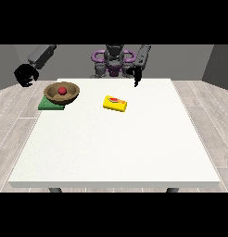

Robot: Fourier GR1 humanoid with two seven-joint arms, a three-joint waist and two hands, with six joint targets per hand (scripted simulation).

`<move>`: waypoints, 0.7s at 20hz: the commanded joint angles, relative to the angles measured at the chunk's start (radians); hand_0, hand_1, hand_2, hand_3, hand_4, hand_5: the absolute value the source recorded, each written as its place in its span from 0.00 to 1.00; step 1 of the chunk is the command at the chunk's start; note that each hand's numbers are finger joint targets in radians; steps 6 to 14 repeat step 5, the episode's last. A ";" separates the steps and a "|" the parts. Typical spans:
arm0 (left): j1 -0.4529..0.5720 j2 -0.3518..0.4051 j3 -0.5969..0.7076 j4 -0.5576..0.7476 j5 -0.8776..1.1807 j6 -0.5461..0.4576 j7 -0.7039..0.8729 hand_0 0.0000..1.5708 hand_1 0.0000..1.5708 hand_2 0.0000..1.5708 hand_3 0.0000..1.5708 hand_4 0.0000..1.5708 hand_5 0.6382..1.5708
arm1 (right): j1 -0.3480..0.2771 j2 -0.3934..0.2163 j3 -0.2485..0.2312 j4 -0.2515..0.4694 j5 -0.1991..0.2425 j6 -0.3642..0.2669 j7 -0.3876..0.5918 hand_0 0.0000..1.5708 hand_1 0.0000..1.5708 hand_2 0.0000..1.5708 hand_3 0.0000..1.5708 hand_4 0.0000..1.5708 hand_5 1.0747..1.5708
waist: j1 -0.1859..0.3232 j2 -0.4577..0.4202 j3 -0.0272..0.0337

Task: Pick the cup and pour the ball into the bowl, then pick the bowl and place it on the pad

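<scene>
Yellow cup (115, 103) sideways; ball (62, 90) in bowl (61, 93)

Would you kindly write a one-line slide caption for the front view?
Brown bowl holding a red ball sits on the green pad, yellow cup lying nearby.

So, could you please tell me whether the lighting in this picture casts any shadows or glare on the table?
In the front view the white table is evenly lit, with no glare; the bowl, holding the red ball, sits on the green pad; only the yellow object shows a thin darker edge beneath.
</scene>
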 commanded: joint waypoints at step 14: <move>-0.068 -0.003 -0.095 0.116 0.102 0.125 -0.001 0.00 0.00 0.00 0.00 0.77 0.75 | 0.002 0.014 0.025 -0.040 -0.007 0.050 0.053 0.00 0.00 0.37 0.48 0.45 0.00 | -0.045 -0.050 0.0002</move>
